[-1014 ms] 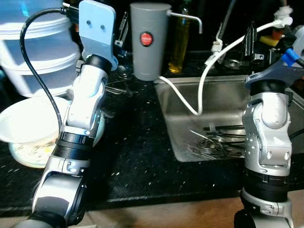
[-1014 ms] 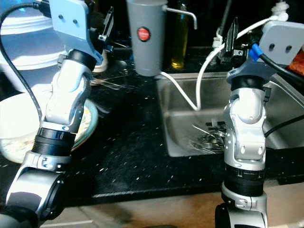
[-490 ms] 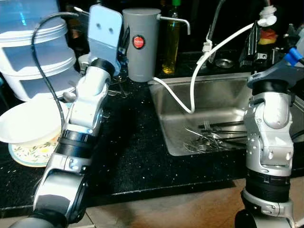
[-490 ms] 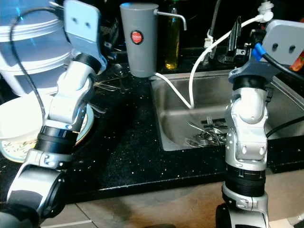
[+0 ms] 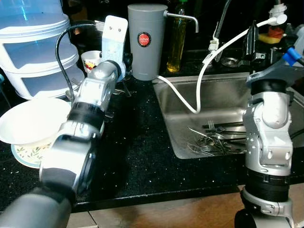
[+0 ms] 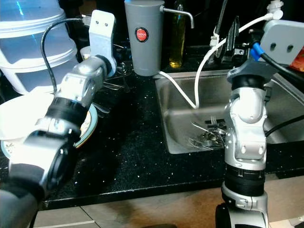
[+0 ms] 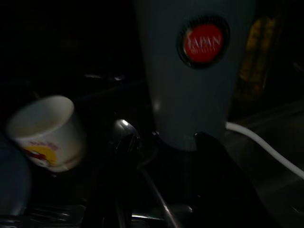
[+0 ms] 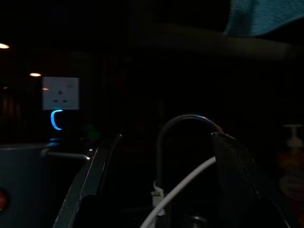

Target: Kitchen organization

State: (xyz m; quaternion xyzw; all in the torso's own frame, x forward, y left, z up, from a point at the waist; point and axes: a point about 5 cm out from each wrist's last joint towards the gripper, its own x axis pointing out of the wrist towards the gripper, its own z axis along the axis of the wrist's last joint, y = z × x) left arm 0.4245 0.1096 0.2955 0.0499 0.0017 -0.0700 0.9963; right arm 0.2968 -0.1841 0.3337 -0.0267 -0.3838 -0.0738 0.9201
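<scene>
My left gripper (image 7: pixel 166 199) is stretched out low over the black counter, open, just short of the grey canister (image 7: pixel 192 71) with the red badge. A shiny spoon (image 7: pixel 124 135) lies between its fingers, among loose utensils (image 5: pixel 116 88) on the counter. A small white printed cup (image 7: pixel 45 130) stands upright beside them. My right gripper (image 8: pixel 161 190) is held high over the sink, open and holding nothing; its fingers (image 5: pixel 251 40) point toward the faucet. Several forks and spoons (image 5: pixel 216 140) lie in the steel sink (image 5: pixel 175 109).
A white bowl (image 5: pixel 28 121) sits on a patterned plate (image 5: pixel 21 154) at the left. Stacked clear plastic containers (image 5: pixel 35 47) stand behind it. An oil bottle (image 5: pixel 178 40) stands behind the canister. A white hose (image 5: pixel 199 90) loops into the sink.
My left arm has reached forward and lower, toward the canister and cup. The camera view has shifted slightly. The right arm holds its pose.
</scene>
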